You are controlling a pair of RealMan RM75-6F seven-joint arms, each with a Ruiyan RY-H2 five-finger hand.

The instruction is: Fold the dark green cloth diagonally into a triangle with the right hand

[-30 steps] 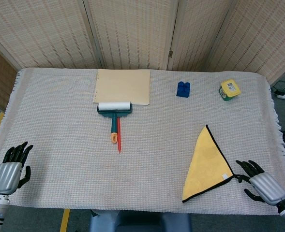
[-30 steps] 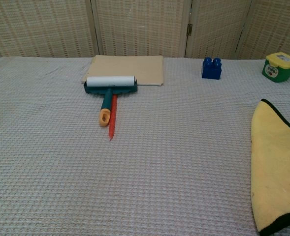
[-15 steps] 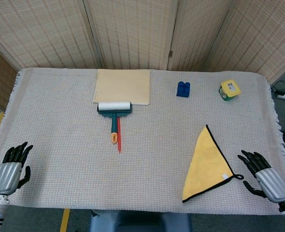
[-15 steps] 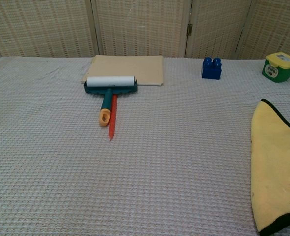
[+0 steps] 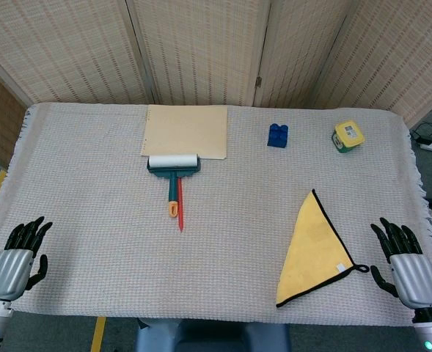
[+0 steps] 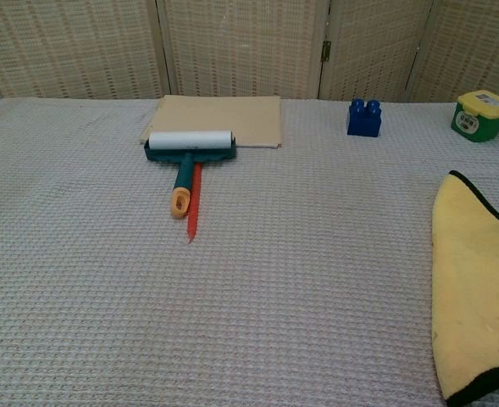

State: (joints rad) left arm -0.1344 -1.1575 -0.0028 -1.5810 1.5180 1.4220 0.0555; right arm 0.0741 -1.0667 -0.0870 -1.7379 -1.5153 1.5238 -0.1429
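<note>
Cloth (image 5: pixel 315 249): folded into a triangle, yellow face up with a dark edging, lying flat on the table (image 5: pixel 91 183) near its front right corner. One tip points toward the far edge, another toward the front edge; a small white tag and a dark loop sit at the right-hand corner. In the chest view the cloth (image 6: pixel 478 297) fills the lower right.

Right hand (image 5: pixel 408 265): just right of the cloth, apart from it, near the loop but not touching. Fingers spread and extended, holding nothing.

Left hand (image 5: pixel 14 258): well left of the cloth, at the table's front left corner. Fingers apart, holding nothing.

Roller (image 5: pixel 173 167): well left of the cloth and farther back, white drum in a teal frame, handle with an orange end pointing toward the front.

Pen (image 5: pixel 180 207): red, lying alongside the roller handle, touching or nearly so.

Board (image 5: pixel 185 130): tan sheet just behind the roller.

Block (image 5: pixel 277 135): blue, behind the cloth near the far edge.

Tub (image 5: pixel 348 136): green with a yellow lid, behind the cloth, right of the block.
</note>
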